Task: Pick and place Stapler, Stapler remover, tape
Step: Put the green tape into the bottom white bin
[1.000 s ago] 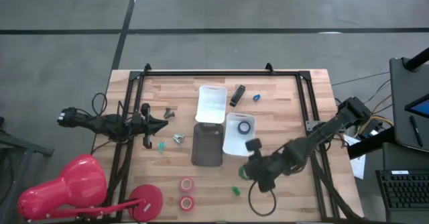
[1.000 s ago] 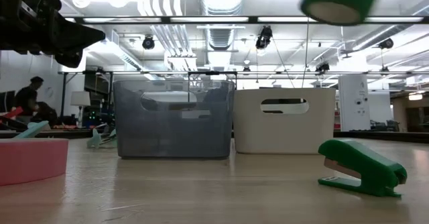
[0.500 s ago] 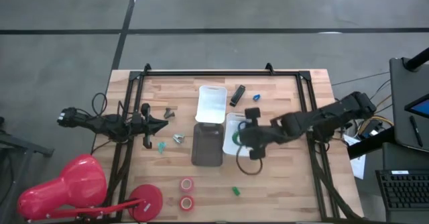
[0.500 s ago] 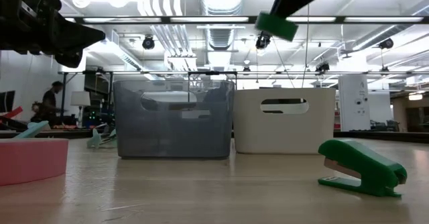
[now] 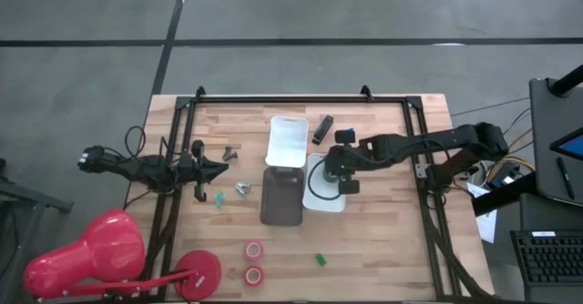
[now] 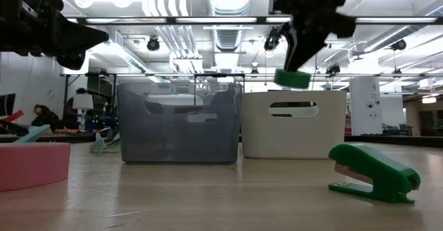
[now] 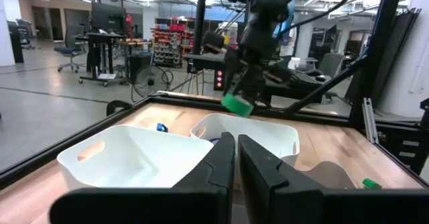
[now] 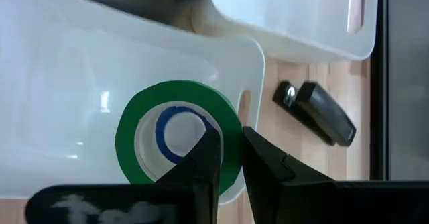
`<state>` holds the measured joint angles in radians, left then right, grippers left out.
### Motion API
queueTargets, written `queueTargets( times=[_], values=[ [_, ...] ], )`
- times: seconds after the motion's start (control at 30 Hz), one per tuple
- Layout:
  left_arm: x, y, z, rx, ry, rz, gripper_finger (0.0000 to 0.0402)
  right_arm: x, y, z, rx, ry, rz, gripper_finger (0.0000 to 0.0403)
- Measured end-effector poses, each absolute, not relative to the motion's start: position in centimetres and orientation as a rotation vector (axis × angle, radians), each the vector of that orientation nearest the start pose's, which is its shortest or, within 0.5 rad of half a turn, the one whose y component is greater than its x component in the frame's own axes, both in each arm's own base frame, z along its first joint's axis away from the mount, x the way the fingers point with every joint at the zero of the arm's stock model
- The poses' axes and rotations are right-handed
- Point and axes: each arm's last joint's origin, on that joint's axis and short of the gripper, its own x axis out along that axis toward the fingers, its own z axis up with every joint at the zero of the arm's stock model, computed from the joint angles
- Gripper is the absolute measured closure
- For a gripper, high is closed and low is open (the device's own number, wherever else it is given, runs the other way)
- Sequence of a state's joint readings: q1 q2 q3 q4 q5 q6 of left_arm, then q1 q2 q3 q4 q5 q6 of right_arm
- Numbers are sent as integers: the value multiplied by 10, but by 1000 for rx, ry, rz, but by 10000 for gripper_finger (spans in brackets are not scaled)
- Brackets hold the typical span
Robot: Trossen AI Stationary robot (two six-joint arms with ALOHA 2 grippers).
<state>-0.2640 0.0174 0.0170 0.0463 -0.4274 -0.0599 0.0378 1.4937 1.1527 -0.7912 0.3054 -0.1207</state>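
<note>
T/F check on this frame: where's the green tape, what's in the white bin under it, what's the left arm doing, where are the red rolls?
1. The right hand holds the green tape above the white bin. True.
2. That bin is empty. False: a blue tape roll lies inside.
3. The left hand holds a stapler. False: it holds nothing, at the table's left edge.
4. Two red tape rolls sit near the table's front edge. True.
5. The green stapler is in the grey bin. False: it rests on the table.

Right tool (image 5: 338, 169) on an outstretched arm, fingers pinched tight; left tool (image 5: 221, 167) idle at table's left edge.
</note>
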Motion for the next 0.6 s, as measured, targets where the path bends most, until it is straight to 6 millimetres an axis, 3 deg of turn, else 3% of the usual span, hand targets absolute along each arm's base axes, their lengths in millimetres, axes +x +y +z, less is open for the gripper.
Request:
queueTargets(
  times=[0.3,0.6],
  values=[
    [95,-13,172,-75,-48,162,378,289,-3,224,-325,1104,-164,355],
    [95,-13,172,-75,-47,162,378,286,-4,206,-347,1076,-168,353]
  ],
)
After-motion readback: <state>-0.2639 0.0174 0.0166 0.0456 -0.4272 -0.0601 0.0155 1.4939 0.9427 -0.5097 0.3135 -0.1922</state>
